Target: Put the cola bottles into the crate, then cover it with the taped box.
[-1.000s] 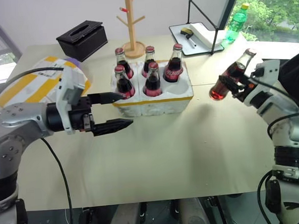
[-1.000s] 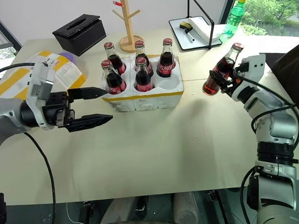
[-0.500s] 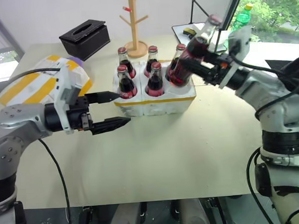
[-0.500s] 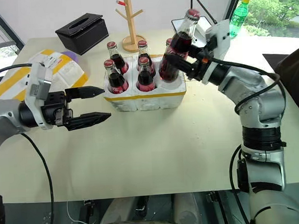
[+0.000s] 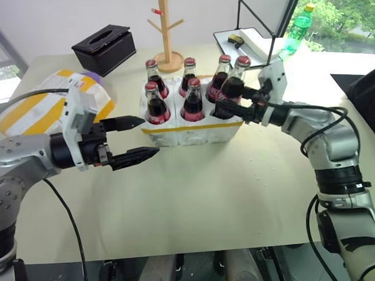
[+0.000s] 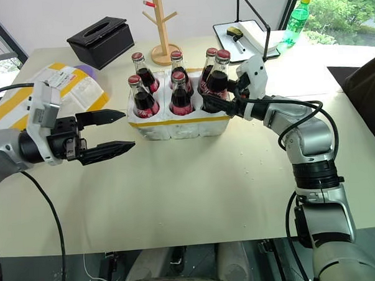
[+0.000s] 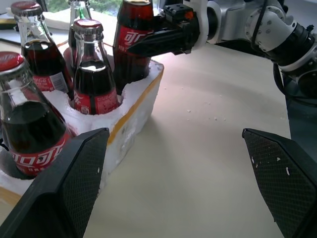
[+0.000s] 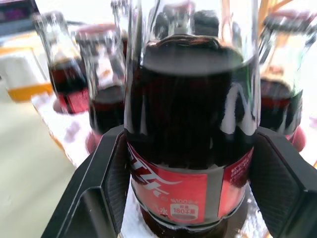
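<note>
Held thing: sixth small glass cola bottle, red cap, dark fill, upright over the white foam crate with yellow band, on the table | label: red, white script, "180" legible | my right gripper: jaws clamped on it | my left gripper: jaws wide apart, empty, beside crate

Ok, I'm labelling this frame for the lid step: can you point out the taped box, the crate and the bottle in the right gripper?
taped box [image 5: 33, 110]: left eye view, yellow stripe on top.
crate [image 6: 174, 127]: right eye view, front wall.
held cola bottle [image 6: 217, 83]: right eye view, dark shoulder.
</note>
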